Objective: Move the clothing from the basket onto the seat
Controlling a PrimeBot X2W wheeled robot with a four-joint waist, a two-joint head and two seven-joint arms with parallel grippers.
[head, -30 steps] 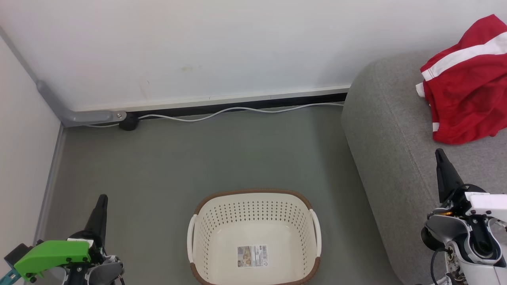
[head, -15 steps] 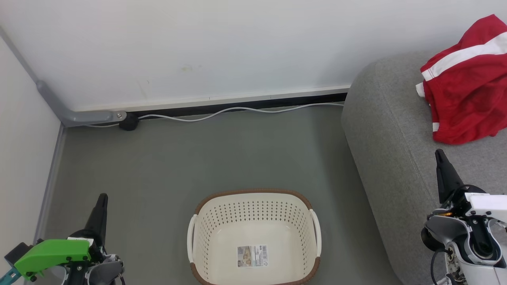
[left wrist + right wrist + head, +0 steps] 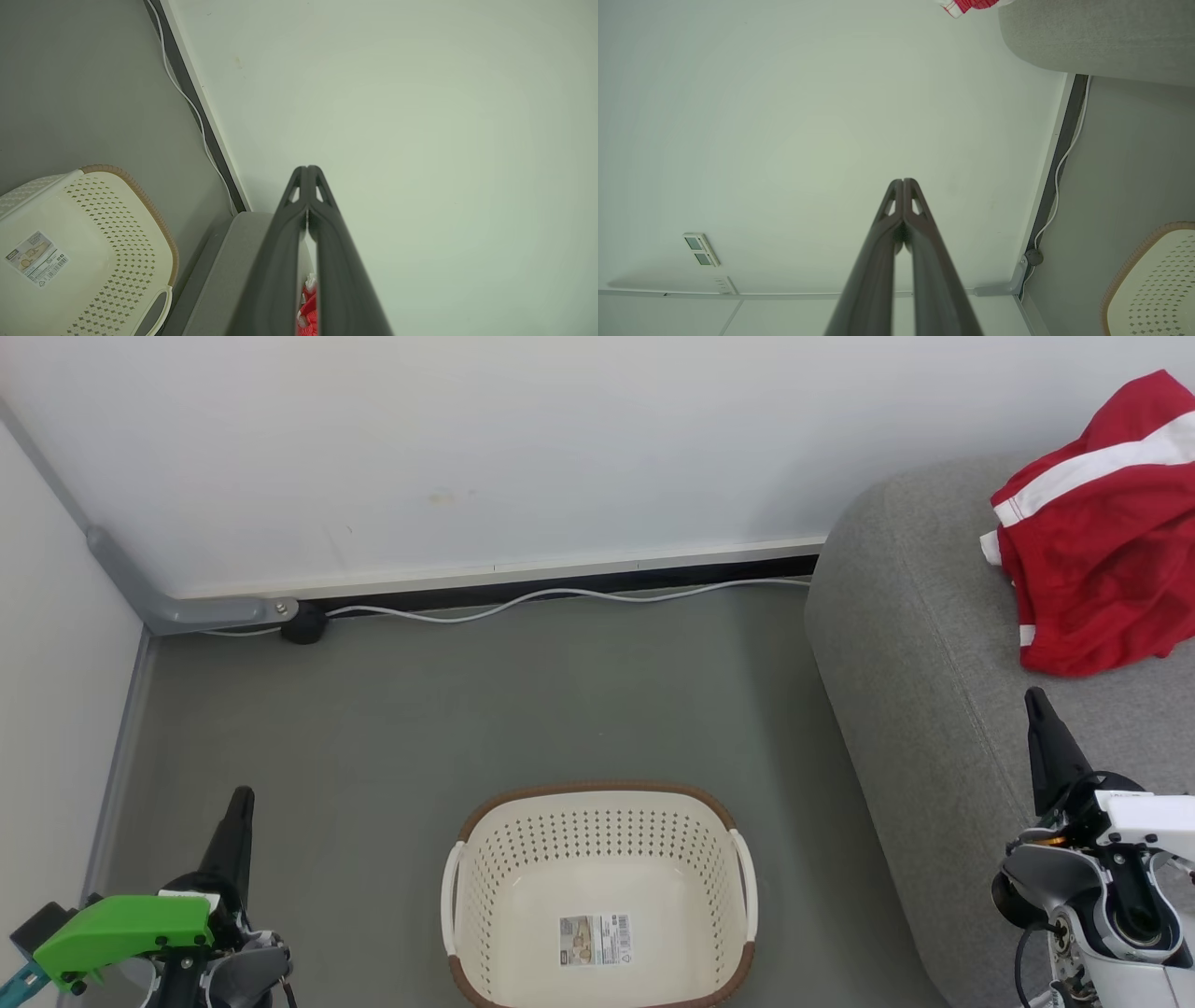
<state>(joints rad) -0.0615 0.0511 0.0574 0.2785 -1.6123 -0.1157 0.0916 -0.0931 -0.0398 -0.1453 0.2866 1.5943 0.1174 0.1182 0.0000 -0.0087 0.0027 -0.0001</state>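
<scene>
Cream basket, one, holds one sticker.
Red clothing, one heap, on seat beyond right tool; right tool and left tool closed, empty.

Clothing on seat, basket left.

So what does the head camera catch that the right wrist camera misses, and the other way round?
Head view, not the right wrist view: the left gripper, shut, and the sticker on the bottom of the empty basket. Right wrist view, not the head view: a wall panel with two windows. Both: the shut right gripper, the basket, the grey seat with the red clothing on it, and the white cable along the wall.
</scene>
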